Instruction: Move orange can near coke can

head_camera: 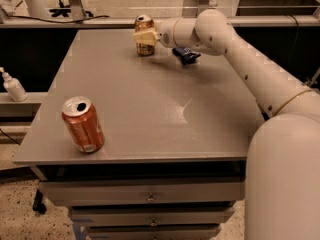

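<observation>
The orange can (144, 30) stands upright at the far edge of the grey table (150, 109), golden amber with a silver top. My gripper (146, 37) is at this can, its cream-coloured end lying across the can's middle, with the arm reaching in from the right. The coke can (83, 125), copper-red with a pale label patch near its base, stands upright near the table's front left corner, far from the orange can and the gripper.
A small dark blue object (186, 55) lies on the table just right of the orange can, under my arm. A white bottle (12, 85) stands off the table at the left. Drawers sit below the table's front edge.
</observation>
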Robot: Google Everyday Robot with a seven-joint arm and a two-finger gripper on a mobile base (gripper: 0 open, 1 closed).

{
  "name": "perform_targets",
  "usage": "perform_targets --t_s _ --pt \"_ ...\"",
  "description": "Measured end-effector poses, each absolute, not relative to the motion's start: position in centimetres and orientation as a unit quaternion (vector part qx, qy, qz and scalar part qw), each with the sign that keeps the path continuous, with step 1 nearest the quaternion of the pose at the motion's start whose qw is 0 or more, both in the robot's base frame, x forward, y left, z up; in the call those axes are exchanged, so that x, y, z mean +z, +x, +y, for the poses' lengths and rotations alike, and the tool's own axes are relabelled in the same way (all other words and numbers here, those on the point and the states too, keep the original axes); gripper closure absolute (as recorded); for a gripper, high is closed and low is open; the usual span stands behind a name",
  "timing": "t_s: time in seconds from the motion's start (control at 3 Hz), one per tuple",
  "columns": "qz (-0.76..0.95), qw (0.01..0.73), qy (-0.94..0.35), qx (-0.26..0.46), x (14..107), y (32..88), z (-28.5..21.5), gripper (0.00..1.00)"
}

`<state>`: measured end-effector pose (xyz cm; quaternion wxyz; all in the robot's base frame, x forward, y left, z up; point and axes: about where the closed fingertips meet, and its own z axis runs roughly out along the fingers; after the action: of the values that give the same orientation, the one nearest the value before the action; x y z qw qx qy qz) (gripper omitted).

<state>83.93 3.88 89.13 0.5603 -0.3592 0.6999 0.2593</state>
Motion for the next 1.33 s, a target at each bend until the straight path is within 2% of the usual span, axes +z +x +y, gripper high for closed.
perform_targets --t_s 0.67,1.0,1.33 --pt "0.691 0.578 -0.359 0.247 90.6 83.0 3.4 0.88" --pt "0.680 0.587 -0.363 0.245 92.0 81.6 2.9 1.00" --pt "0.670 0.585 -0.378 0.257 93.1 78.5 2.2 1.00"
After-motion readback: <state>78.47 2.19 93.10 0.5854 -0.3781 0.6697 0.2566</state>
